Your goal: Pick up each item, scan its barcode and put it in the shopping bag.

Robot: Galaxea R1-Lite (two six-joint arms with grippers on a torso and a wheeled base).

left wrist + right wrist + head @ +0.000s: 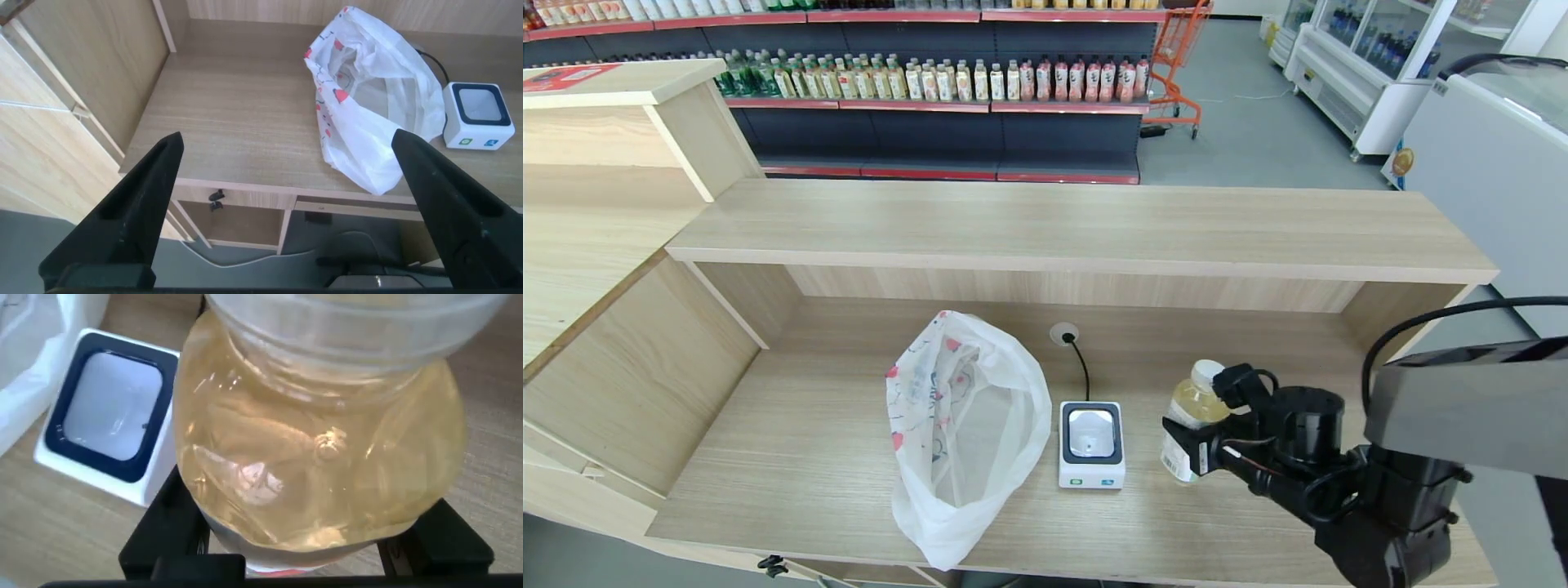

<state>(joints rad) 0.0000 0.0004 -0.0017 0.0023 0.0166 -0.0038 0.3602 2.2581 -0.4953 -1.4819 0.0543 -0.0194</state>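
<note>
nearest the lens, at the lower right of the head view, the right gripper (1188, 445) is closed around a clear bottle (1194, 408) of pale yellow drink, its black fingers pressing the lower body from both sides at the label. the bottle has a white cap and stands roughly upright, leaning slightly toward the upper right of the frame; whether its base touches the wooden counter (809, 457) cannot be told. it sits just right of the scanner (1092, 445), a small white box with a dark-framed glass window facing up, placed a little below the centre of the head view. a black cable (1081, 367) runs from the scanner's far side up to a round grommet (1063, 333) in the counter. just left of the scanner lies the shopping bag (968, 433), white and translucent with red and blue print, its mouth gaping open toward the camera and its near end reaching the counter's front edge. in the left wrist view the left gripper (288, 139) hangs above the counter's near edge with its jaws spread wide and nothing between them, the bag and scanner beyond it. a raised wooden ledge (1078, 229) crosses the head view's middle, and behind it, along the top of the frame, shop shelves (931, 82) carry rows of drink bottles.
</note>
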